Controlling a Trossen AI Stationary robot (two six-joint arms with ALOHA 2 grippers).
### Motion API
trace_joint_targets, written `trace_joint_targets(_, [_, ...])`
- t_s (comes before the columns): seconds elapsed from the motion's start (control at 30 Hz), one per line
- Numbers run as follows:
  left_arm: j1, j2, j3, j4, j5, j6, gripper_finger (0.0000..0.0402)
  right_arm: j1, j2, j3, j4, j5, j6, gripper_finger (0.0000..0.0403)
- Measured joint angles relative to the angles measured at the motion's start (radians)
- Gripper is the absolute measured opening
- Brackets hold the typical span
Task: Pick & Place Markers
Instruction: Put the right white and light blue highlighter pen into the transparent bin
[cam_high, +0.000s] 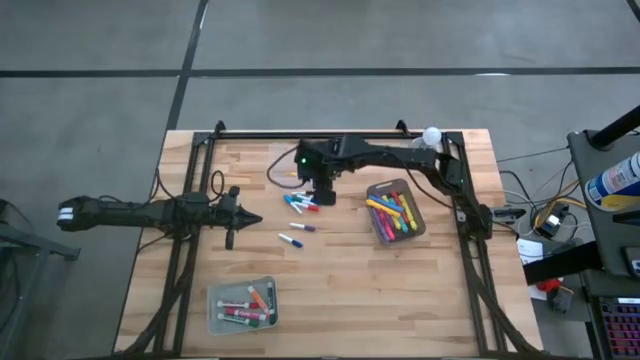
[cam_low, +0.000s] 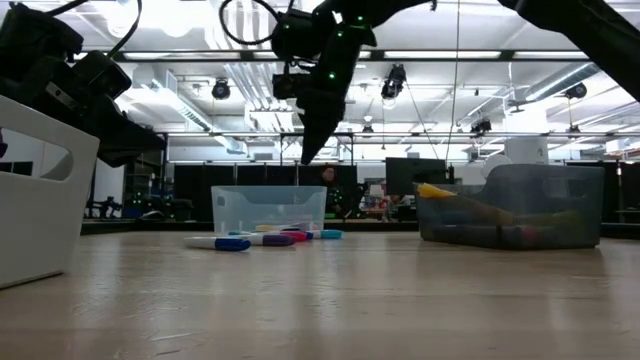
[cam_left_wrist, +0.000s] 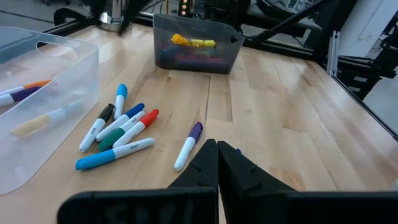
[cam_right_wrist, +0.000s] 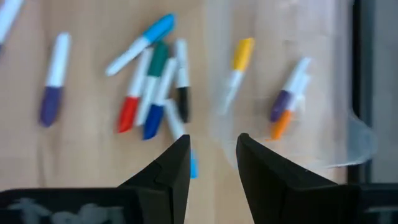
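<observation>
Your right gripper hangs parted and empty over loose markers mid-table, toward far edge. Pens lie touching: risk you pinch two or scatter the pile. Left gripper clenched, idle near left edge.

We see the desk evenly lit from overhead, with only faint, soft shadows under the arms. In the low view, rows of ceiling lights glare white across the far room, so the arms read as dark silhouettes against them. The right wrist view is soft: the markers below look smeared and out of focus. In the left wrist view the near claw is blurred and the far bin sharper.
</observation>
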Motion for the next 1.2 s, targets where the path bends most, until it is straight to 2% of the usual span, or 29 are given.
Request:
trace_joint_targets(0.4, [0.000, 0.000, 0.000, 0.000, 0.000, 0.000, 0.0000, 0.106, 0.000, -0.090, -0.032, -0.051, -0.121, 0.0112])
trace_joint_targets(0.6, [0.000, 0.000, 0.000, 0.000, 0.000, 0.000, 0.0000, 0.103, 0.000, -0.166, -0.009, -0.050, -0.072, 0.0098])
trace_joint_targets(0.7, [0.000, 0.000, 0.000, 0.000, 0.000, 0.000, 0.0000, 0.104, 0.001, -0.204, -0.002, -0.054, -0.105, 0.0093])
trace_joint_targets(0.9, [0.000, 0.000, 0.000, 0.000, 0.000, 0.000, 0.0000, 0.075, 0.002, -0.229, 0.081, -0.224, -0.197, 0.0084])
trace_joint_targets(1.2, [0.000, 0.000, 0.000, 0.000, 0.000, 0.000, 0.0000, 0.014, 0.003, -0.221, 0.135, -0.238, -0.230, 0.0078])
